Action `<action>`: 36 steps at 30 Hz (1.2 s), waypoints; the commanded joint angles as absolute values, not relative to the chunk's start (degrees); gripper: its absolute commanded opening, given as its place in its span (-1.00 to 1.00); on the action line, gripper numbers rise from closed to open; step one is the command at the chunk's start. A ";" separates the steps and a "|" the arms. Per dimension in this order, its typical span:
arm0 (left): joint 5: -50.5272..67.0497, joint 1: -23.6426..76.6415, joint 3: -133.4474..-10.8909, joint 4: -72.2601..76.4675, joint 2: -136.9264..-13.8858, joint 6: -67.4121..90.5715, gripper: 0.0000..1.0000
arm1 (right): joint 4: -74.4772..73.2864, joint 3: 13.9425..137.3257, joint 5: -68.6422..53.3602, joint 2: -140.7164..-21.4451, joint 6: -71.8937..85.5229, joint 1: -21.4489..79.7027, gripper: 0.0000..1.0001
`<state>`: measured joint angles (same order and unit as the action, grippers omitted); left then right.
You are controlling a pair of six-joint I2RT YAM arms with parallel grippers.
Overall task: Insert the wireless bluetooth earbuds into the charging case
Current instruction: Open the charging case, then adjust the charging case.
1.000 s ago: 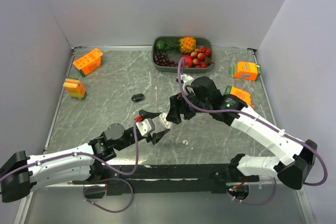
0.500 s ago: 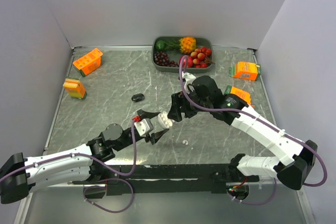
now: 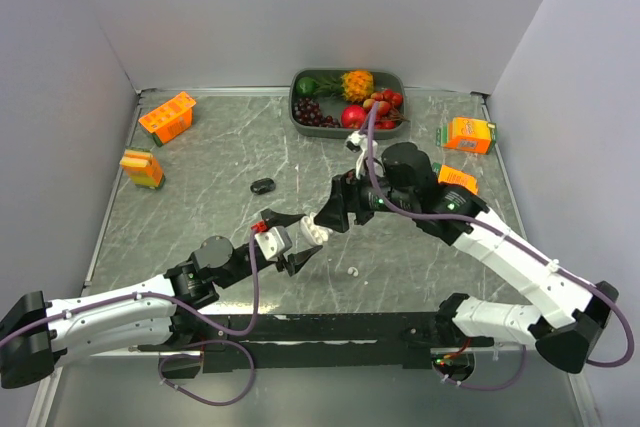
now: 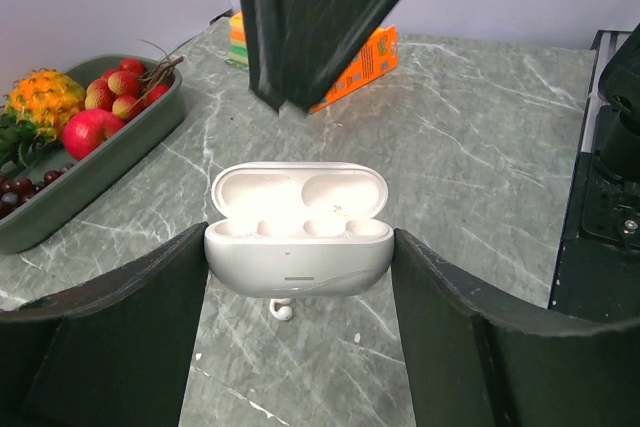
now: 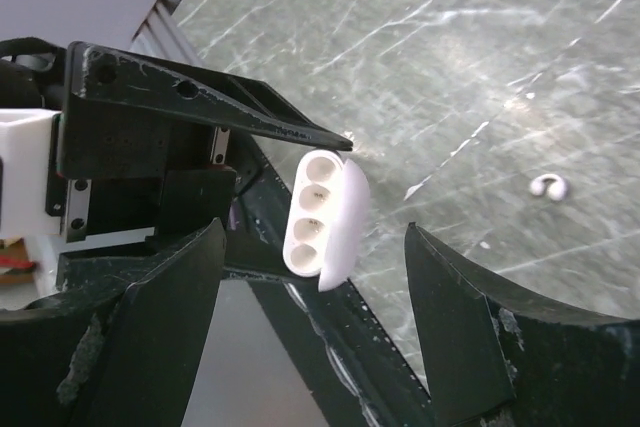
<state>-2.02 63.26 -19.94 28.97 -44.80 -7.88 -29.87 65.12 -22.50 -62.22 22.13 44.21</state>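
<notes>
The white charging case [image 4: 297, 247] hangs a little above the table with its lid open, and my left gripper [image 4: 300, 237] is shut on its two ends. Its wells [image 5: 312, 209] show empty. One white earbud [image 3: 352, 271] lies on the table just beyond the case, also seen as the earbud [image 4: 283, 310] and the earbud [image 5: 548, 185]. My right gripper [image 3: 332, 215] hovers open right behind the case [image 3: 312, 230], with nothing in its grip. A small glossy black rounded thing [image 3: 262, 185] lies farther back on the left; I cannot tell what it is.
A green tray of fruit [image 3: 300, 119] stands at the back. Orange cartons sit at the back left [image 3: 167, 116], the left [image 3: 142, 168], the back right [image 3: 468, 134] and beside the right arm [image 3: 458, 179]. Walls close in the table on three sides.
The right arm's wrist and elbow have swung a little to the right, while its gripper stays by the case. The left gripper with the case has hardly moved.
</notes>
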 commanded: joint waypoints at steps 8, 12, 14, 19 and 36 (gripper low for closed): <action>-2.20 63.81 -22.32 32.34 -45.00 -7.82 -0.98 | -28.13 64.25 -26.63 -67.06 23.47 43.95 0.36; -2.29 64.16 -22.76 32.34 -44.91 -7.73 -0.98 | -28.30 64.42 -26.89 -68.11 23.38 44.03 0.18; -2.46 64.25 -23.03 32.43 -44.91 -7.73 -0.98 | -28.39 64.42 -27.16 -68.73 23.38 43.95 0.07; -2.81 64.34 -23.38 32.69 -45.00 -7.91 -0.98 | -28.65 64.34 -27.77 -69.34 23.03 43.95 -0.01; -7.19 64.42 -23.82 30.24 -45.35 -6.59 0.15 | -31.55 66.70 -24.44 -64.17 16.63 44.12 -1.00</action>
